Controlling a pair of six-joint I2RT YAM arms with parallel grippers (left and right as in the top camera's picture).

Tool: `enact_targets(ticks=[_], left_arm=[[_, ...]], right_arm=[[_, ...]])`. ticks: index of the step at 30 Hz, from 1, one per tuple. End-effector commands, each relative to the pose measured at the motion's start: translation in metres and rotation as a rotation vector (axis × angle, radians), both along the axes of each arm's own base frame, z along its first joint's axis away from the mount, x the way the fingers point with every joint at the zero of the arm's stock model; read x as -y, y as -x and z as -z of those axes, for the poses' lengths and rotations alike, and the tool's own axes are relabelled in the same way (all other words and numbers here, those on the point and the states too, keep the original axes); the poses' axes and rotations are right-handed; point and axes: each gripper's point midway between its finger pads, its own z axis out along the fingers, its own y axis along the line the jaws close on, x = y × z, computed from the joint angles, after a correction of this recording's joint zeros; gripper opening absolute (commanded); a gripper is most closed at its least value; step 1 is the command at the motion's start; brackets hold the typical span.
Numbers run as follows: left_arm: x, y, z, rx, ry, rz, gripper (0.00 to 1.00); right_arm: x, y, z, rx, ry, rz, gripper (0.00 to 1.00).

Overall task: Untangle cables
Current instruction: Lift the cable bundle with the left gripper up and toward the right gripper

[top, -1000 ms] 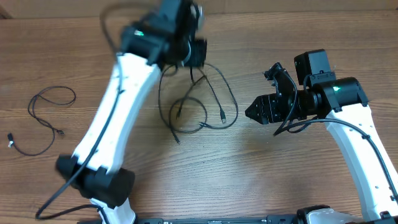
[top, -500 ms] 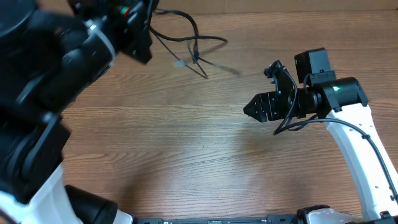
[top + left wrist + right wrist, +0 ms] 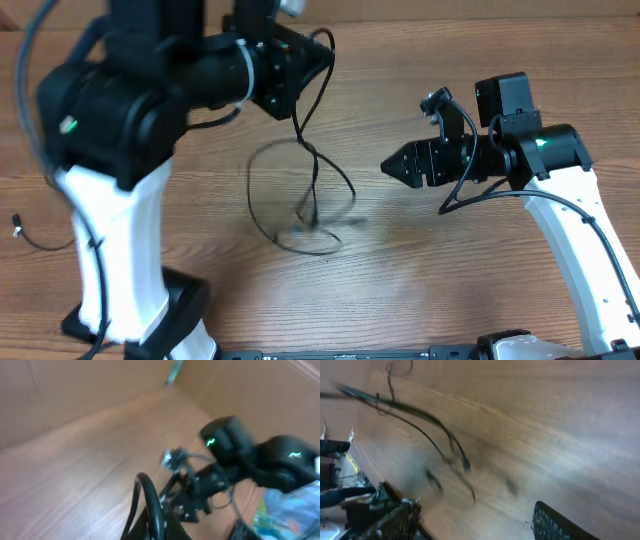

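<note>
Several cables (image 3: 313, 185) hang as one knotted bundle from the left gripper (image 3: 312, 62), which is raised high over the table (image 3: 450, 300). Its jaws are shut, and the bundle's weight hangs from it, so I judge it clamped on the cables. The right gripper (image 3: 388, 166) hovers near the bundle, pointing at it, its fingers (image 3: 395, 519) spread wide with nothing between them. A lone cable (image 3: 17, 228) lies at the table's far left edge, well apart.

The step in hand looks like lifting the tangle so that its strands fall free and show where they cross. The bundle's long axis runs up and down: the top end is at the left gripper and the lower end points at the table, where a wide loop spreads out. Blur hides whether that loop touches the wood. Next, the right gripper would need to close on a single strand low in the hanging part, not on a crossing, and draw it sideways away from the left gripper.
</note>
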Motion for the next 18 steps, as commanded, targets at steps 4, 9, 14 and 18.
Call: enact_targets(ticks=[4, 9, 14, 18], left_arm=[[0.018, 0.000, -0.006, 0.049, 0.036, 0.104, 0.04], [0.024, 0.008, -0.045, 0.192, 0.116, 0.160, 0.04], [0.034, 0.049, -0.081, 0.217, 0.262, 0.325, 0.04], [0.034, 0.083, -0.097, 0.230, 0.321, 0.450, 0.04]], right_arm=[[-0.035, -0.008, -0.052, 0.163, -0.247, -0.147, 0.75], [-0.058, 0.004, -0.067, 0.203, -0.327, -0.250, 0.78], [-0.069, -0.005, -0.057, 0.266, -0.218, -0.234, 0.78], [-0.059, -0.032, -0.050, 0.348, -0.087, -0.124, 0.72]])
